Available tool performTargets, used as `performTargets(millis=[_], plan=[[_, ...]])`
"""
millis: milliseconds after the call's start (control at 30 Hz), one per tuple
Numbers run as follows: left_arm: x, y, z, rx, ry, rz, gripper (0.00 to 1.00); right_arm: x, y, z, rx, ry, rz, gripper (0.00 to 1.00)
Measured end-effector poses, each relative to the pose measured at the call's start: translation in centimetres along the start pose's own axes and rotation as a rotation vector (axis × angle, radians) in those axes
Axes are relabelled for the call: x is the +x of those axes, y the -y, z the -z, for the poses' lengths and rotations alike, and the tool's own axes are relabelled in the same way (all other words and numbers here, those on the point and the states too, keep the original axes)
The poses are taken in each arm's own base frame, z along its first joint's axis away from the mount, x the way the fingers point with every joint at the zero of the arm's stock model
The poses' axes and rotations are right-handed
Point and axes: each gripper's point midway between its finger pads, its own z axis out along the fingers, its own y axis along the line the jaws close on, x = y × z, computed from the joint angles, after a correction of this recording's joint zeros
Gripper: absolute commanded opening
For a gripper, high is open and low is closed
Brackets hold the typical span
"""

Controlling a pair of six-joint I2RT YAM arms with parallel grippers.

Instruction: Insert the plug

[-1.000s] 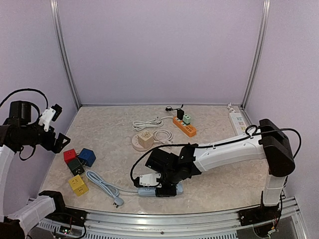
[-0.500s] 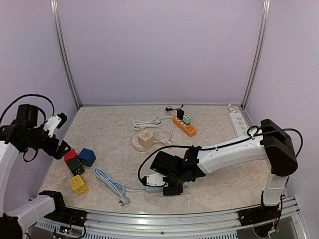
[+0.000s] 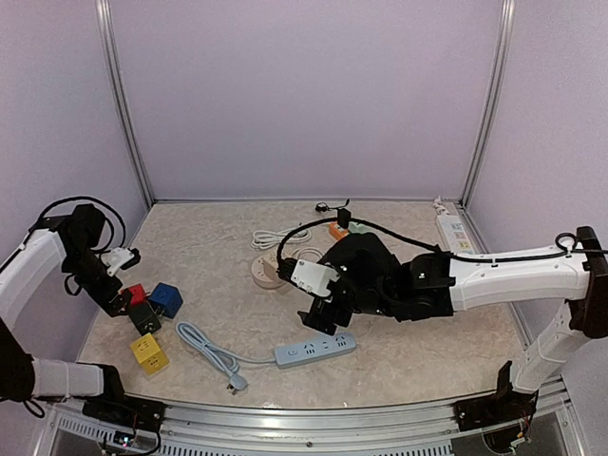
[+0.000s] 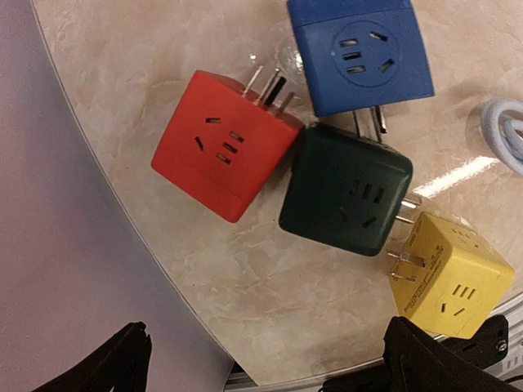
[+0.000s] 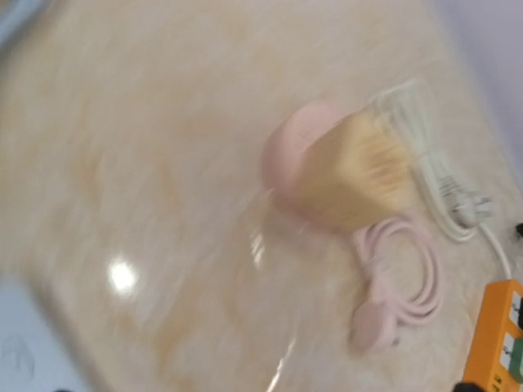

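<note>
Pale-blue plug [image 3: 228, 385] on the table [image 3: 427, 356], well apart from right fingers [image 3: 320, 320].

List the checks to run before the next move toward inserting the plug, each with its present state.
1. Light blue power strip lying free on the table, sockets up: ok.
2. Its plug unheld near the front edge: ok.
3. Left gripper open and empty, near the red cube adapter: ok.
4. Right gripper open: ok.
5. A gripper positioned at the plug: not ok; neither is near it.
</note>
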Motion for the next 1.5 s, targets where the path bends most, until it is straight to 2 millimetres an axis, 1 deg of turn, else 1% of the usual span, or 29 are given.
performTargets(millis=[67, 167, 233, 267, 367, 533, 667, 767, 900, 1000, 1100, 1233, 1333, 1367, 1433, 1467, 1500], plan=[[0.1, -1.6, -0.3, -0.002, -0.021, 0.057, 0.96, -1.0, 2.0, 0.9, 0.026, 0.070, -0.106, 1.00], [-0.7, -3.8, -0.7, -0.018, -0.021, 0.103, 0.90, -1.7, 5.2, 1.4, 0.042, 0.151, -0.270, 1.00], [-1.5, -4.4, -1.3, -0.013, -0.013, 0.084, 0.90, -1.8, 6.5, 1.2, 0.039, 0.177, -0.337, 1.00], [-1.7, -4.5, -1.6, -0.007, -0.010, 0.058, 0.92, -1.7, 6.6, 1.1, 0.030, 0.181, -0.358, 1.00], [-2.2, -4.7, -2.2, 0.012, 0.019, -0.080, 0.95, -2.0, 5.9, 1.0, -0.020, 0.194, -0.382, 1.00], [-1.9, -5.6, -2.4, -0.024, 0.094, -0.351, 0.94, -2.4, 4.7, 0.8, -0.093, 0.207, -0.398, 1.00], [-2.8, -5.6, -2.7, -0.001, 0.113, -0.489, 0.96, -2.8, 4.3, 0.8, -0.121, 0.220, -0.413, 1.00], [-3.0, -5.6, -4.1, 0.048, 0.092, -0.537, 0.99, -2.8, 4.1, 0.8, -0.134, 0.223, -0.429, 1.00], [-2.2, -4.6, -6.1, 0.114, 0.048, -0.575, 0.99, -2.6, 3.5, 0.7, -0.157, 0.220, -0.436, 1.00], [-1.7, -4.0, -7.2, 0.133, 0.020, -0.593, 0.97, -2.7, 3.3, 0.8, -0.171, 0.222, -0.438, 1.00], [-1.9, -4.1, -8.2, 0.132, 0.006, -0.597, 0.96, -2.8, 3.0, 0.7, -0.189, 0.227, -0.440, 1.00], [-2.4, -4.3, -9.3, 0.117, 0.000, -0.602, 0.88, -2.8, 2.6, 0.5, -0.210, 0.226, -0.447, 1.00], [-2.6, -4.0, -10.1, 0.115, 0.002, -0.611, 0.78, -2.7, 2.2, 0.3, -0.224, 0.219, -0.455, 1.00], [-2.6, -4.0, -10.3, 0.117, 0.003, -0.612, 0.73, -2.7, 2.1, 0.2, -0.229, 0.218, -0.455, 1.00], [-2.7, -3.9, -10.5, 0.120, 0.004, -0.610, 0.61, -2.6, 1.9, 0.1, -0.237, 0.215, -0.458, 1.00], [-2.7, -3.9, -10.5, 0.121, 0.006, -0.607, 0.53, -2.6, 1.9, 0.1, -0.241, 0.214, -0.458, 1.00], [-2.8, -3.9, -10.5, 0.121, 0.008, -0.607, 0.43, -2.6, 1.8, 0.0, -0.242, 0.213, -0.460, 1.00]])
